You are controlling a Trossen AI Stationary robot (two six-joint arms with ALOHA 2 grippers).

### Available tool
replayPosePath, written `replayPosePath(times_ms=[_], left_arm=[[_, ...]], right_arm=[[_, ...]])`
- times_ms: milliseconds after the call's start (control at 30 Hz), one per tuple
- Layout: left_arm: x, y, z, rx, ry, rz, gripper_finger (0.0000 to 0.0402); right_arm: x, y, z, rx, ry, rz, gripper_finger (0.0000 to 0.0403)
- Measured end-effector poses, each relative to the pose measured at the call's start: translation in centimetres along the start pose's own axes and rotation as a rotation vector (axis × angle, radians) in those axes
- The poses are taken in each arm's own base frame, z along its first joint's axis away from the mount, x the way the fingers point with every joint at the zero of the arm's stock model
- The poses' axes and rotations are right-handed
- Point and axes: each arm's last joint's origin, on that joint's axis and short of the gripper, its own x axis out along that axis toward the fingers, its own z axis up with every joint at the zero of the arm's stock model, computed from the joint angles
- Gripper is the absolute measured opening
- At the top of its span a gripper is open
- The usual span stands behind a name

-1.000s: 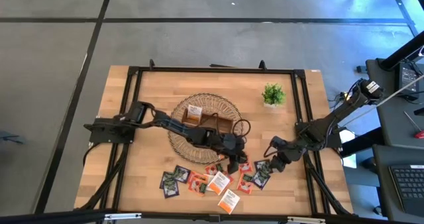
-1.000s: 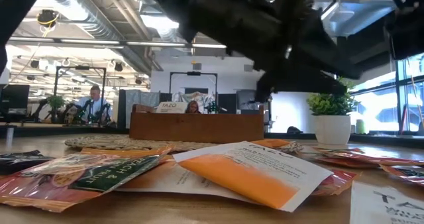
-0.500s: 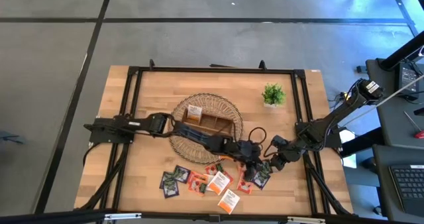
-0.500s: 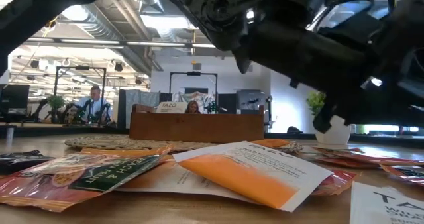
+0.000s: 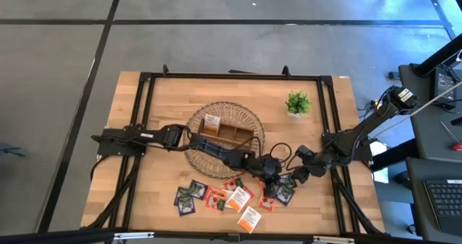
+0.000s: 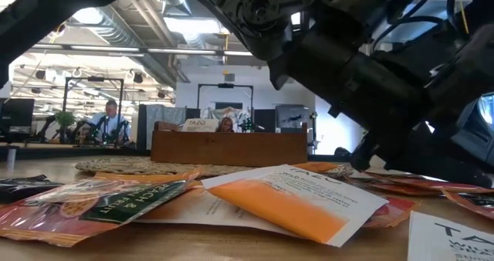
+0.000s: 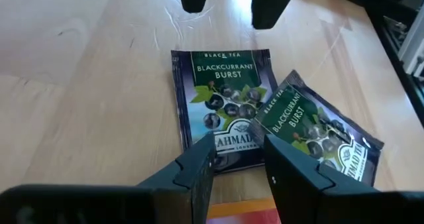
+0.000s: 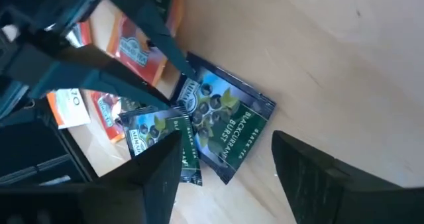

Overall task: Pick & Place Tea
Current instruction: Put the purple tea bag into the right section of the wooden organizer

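Two dark green-black square paper sachets [image 7: 222, 105] printed "BLACKCURRANT BURST", "BLACK TEA" and "AHMAD" lie flat and overlapping on the light wooden surface [image 5: 144, 193] near its front edge, toward the right corner. The left pincer [image 7: 238, 164] hovers over them, fingers apart, holding nothing. The right pincer [image 8: 225, 161] faces it across the sachets, spread wide and empty. Nearby orange-and-white sachets [image 6: 297, 199] read "TAZO".

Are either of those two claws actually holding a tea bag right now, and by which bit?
No. Both the left claw and the right claw stand open and empty above the dark blackcurrant sachets lying flat on the table.
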Motion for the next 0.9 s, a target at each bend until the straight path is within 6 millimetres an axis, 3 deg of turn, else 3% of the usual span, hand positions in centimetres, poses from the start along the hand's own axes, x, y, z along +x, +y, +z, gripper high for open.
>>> replayPosePath(times_ms=[233,400,700,900], left_arm=[[0.0,-0.4,-0.4,0.021,0.016,0.017,0.0127],[0.0,-0.5,-0.4,0.022,0.018,0.017,0.0127],[0.0,-0.4,-0.4,0.021,0.021,0.023,0.0127],[0.0,-0.3,-0.5,0.020,0.019,0.035,0.0127]], right_arm=[[0.8,-0.5,-0.6,0.105,0.049,-0.027,0.0234],[1.6,-1.2,-1.4,0.170,0.088,0.073,0.0234],[2.5,-3.2,-2.0,0.214,0.093,0.132,0.0234],[2.5,-3.3,-1.9,0.209,0.078,0.146,0.0234]])
